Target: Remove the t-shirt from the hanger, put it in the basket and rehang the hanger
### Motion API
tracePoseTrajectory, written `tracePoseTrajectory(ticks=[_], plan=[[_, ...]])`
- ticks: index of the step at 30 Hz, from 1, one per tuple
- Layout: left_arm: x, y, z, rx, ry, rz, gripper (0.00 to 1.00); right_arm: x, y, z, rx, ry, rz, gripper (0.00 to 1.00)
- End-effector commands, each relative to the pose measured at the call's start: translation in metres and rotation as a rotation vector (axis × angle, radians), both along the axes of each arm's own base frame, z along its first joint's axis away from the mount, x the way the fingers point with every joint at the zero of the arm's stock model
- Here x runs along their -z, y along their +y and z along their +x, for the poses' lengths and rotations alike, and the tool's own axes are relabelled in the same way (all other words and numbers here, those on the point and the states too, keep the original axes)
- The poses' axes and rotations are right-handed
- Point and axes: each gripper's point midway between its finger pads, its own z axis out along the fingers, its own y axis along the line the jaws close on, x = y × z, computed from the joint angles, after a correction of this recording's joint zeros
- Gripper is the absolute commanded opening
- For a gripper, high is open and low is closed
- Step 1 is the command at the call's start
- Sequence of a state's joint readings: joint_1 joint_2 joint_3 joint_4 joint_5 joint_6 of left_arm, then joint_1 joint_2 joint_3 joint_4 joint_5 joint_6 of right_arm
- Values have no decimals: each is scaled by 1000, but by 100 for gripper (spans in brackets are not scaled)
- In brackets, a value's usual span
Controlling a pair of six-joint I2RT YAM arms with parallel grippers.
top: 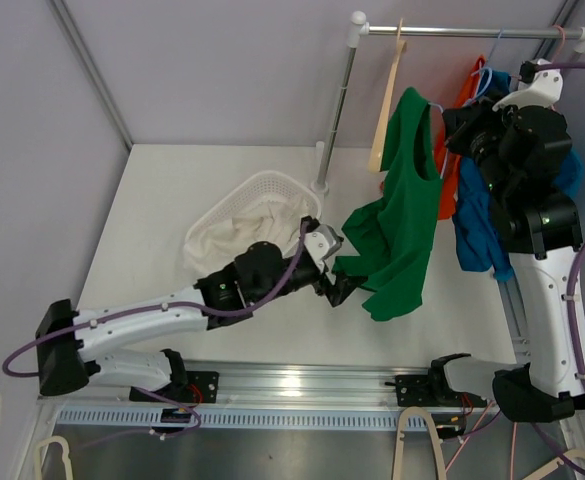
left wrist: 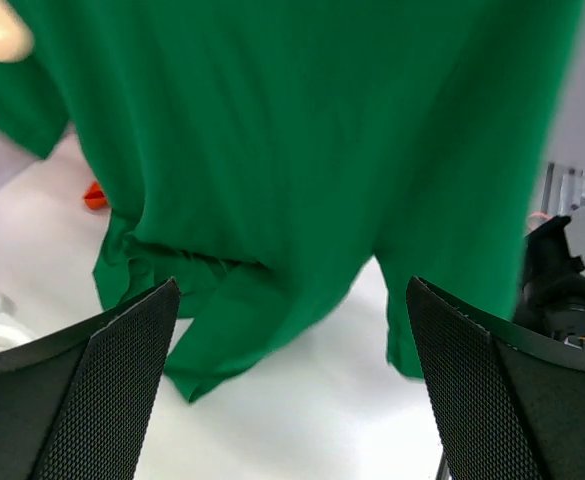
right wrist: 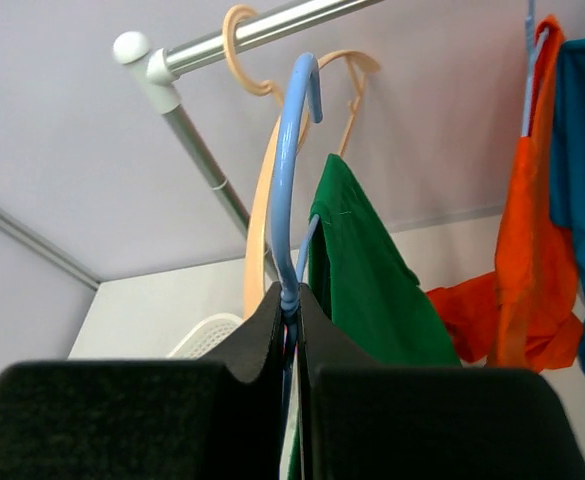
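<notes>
**Item 1, green t-shirt** [top: 402, 210]: hangs in the air at the right rear of the worktop [top: 172, 220], below the rail [top: 462, 32]. It is still on its blue hanger [right wrist: 287, 180]. One shoulder is held up high. The body drapes down and to the left, ending in a bunched hem. From the left wrist the cloth [left wrist: 302, 150] fills most of the view.

**Item 2, right hand** [right wrist: 292, 300]: raised near the rail and clenched tight on the stem of the blue hanger, right at the shirt's neckline [right wrist: 372, 290]. The hanger's hook rises above the fingertips and sits just under the rail [right wrist: 262, 30], apparently apart from it. From above, this hand [top: 457, 125] is just to the right of the shirt's shoulder.

**Item 3, left hand** [top: 337, 290]: well above the worktop at the shirt's lower edge, spread wide and gripping nothing. Its mesh-faced fingers [left wrist: 102, 390] stand on either side of the hanging hem. Whether they touch the cloth cannot be told.

**Item 4, beige hanger** [top: 390, 100]: empty, hooked on the rail to the left of the shirt.

**Item 5, orange garment** [top: 462, 110] and **teal garment** [top: 472, 225]: hang at the right end of the rail, partly behind the right arm.

**Item 6, white basket** [top: 262, 190]: sits on the worktop near the foot of the post [top: 337, 110], with pale cloth [top: 232, 235] inside.
</notes>
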State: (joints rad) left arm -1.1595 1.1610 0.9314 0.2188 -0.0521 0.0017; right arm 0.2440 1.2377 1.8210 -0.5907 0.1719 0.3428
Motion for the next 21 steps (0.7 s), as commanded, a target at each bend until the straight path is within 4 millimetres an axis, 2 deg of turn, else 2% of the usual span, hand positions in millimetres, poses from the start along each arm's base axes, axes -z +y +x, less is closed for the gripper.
tracePoseTrajectory(ticks=[1,2,5,8,9,10,13,18,19,21], plan=[[-40,-28,-5,70,-82,-108,100,-6,14,-11,-63,-14,50,0],[-42,-41,-13,115,-94,-121,100,-8,14,-13,-66,-19,52,0],[-46,-61,-25,170,-110,-139,100,-11,15,-18,-79,-25,52,0],[-53,-74,-44,235,-131,-163,99,-12,12,-22,-69,-27,44,0],[-61,-76,-51,260,-150,-193,100,-12,11,-23,-66,-29,44,0],[-62,-79,-62,288,-158,-203,100,-13,10,-24,-63,-30,43,0],[-61,-89,-73,320,-181,-206,99,-12,11,-24,-68,-29,45,0],[-47,-112,-62,287,-131,-170,100,-12,15,-27,-87,-33,68,0],[-47,-122,-53,250,-104,-158,99,-12,17,-28,-97,-34,70,0],[-36,-132,-50,249,-85,-106,95,-13,18,-29,-105,-36,77,0]])
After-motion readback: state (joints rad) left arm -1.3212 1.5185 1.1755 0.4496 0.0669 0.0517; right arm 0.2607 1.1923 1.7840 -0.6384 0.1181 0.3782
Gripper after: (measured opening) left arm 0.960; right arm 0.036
